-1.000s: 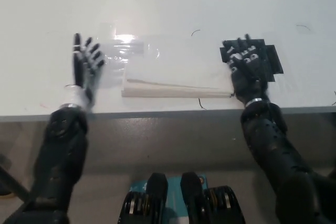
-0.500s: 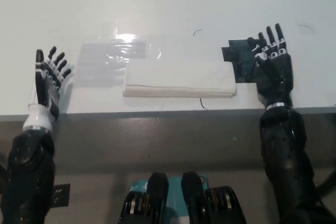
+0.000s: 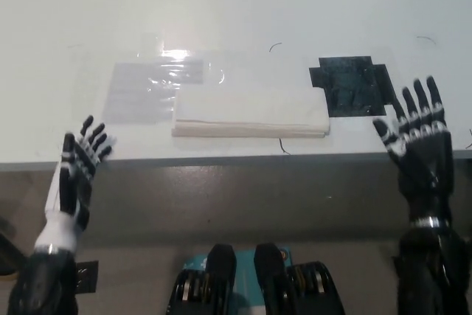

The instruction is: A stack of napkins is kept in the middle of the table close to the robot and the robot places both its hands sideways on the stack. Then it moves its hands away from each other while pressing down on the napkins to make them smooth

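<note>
We count one napkin stack, one black patch, one clear sheet, one desk, and two hands: left, right.

Head camera looks steeply down at table edge.
</note>
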Robot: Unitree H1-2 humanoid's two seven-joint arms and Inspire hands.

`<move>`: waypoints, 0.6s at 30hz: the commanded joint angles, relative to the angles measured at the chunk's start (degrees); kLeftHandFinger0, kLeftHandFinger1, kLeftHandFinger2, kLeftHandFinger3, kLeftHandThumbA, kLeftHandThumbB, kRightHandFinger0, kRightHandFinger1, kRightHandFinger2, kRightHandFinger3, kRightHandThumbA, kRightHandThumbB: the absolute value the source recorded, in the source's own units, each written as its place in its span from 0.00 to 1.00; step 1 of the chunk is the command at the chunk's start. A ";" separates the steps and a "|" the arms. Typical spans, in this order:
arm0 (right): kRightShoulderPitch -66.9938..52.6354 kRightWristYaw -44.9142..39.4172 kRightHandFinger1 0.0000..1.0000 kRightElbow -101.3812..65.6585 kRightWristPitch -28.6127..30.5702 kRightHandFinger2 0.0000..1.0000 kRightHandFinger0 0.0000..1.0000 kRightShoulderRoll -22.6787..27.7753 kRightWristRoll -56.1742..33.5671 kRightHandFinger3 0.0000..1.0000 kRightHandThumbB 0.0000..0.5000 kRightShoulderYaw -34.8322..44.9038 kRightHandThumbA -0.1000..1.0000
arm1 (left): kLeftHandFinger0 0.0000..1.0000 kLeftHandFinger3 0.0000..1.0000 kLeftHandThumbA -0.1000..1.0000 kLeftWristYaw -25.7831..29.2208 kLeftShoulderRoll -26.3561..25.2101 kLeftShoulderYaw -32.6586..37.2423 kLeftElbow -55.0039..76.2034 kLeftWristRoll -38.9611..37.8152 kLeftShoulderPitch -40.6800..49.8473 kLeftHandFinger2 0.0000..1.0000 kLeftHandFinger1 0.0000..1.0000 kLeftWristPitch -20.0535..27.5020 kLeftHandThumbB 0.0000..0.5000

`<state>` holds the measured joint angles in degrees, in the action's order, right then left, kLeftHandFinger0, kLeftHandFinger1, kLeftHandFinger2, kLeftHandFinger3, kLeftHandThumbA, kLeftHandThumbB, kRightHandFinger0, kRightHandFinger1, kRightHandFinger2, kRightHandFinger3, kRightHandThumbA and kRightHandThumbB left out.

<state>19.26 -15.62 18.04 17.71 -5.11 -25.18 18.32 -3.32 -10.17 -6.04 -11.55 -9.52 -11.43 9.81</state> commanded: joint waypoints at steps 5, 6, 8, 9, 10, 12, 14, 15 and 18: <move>-16.23 -3.60 1.00 -35.41 5.06 1.00 1.00 -0.62 21.71 1.00 0.42 -12.76 1.00 | 1.00 1.00 1.00 -6.34 -2.03 7.91 37.46 6.51 19.36 1.00 1.00 6.91 0.71; -16.94 -3.37 1.00 -35.04 5.47 1.00 1.00 -0.42 22.63 1.00 0.42 -12.79 1.00 | 1.00 1.00 1.00 -6.26 -2.01 7.97 36.98 6.44 20.00 1.00 1.00 7.62 0.68; -17.51 -2.92 1.00 -33.18 6.70 1.00 1.00 0.50 23.33 1.00 0.43 -13.17 1.00 | 1.00 1.00 1.00 -5.96 -1.86 8.11 35.19 6.46 20.79 1.00 1.00 8.45 0.62; -17.75 -2.86 1.00 -31.27 7.90 1.00 1.00 0.80 23.08 1.00 0.40 -13.50 1.00 | 1.00 1.00 1.00 -6.21 -2.02 8.30 33.28 5.61 21.11 1.00 1.00 8.75 0.56; -17.94 -2.59 1.00 -30.25 8.38 1.00 1.00 1.06 22.95 1.00 0.40 -13.93 1.00 | 1.00 1.00 1.00 -6.29 -2.12 8.46 32.51 5.03 21.48 1.00 1.00 8.53 0.55; -18.16 -2.23 1.00 -28.49 7.54 1.00 1.00 1.63 21.46 1.00 0.43 -15.01 1.00 | 1.00 1.00 1.00 -6.27 -2.36 8.59 30.13 5.12 21.39 1.00 1.00 8.85 0.53; -18.53 -1.37 1.00 -27.38 7.86 1.00 1.00 2.07 21.74 1.00 0.41 -15.81 1.00 | 1.00 1.00 1.00 -6.29 -2.44 8.70 28.43 5.07 21.37 1.00 1.00 9.14 0.50; -18.70 -0.58 1.00 -26.24 7.79 1.00 1.00 2.45 21.91 1.00 0.40 -16.51 1.00 | 1.00 1.00 1.00 -6.33 -2.46 8.77 26.67 3.91 20.82 1.00 1.00 8.28 0.50; -18.54 0.79 1.00 -22.60 8.67 1.00 1.00 2.64 21.76 1.00 0.32 -17.29 1.00 | 1.00 1.00 1.00 -5.73 -2.34 8.37 22.57 3.64 19.93 1.00 1.00 7.13 0.53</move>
<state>0.27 -15.63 -5.82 21.57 -3.00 -7.85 2.75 -7.38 -11.55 2.32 13.38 -6.47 9.61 14.11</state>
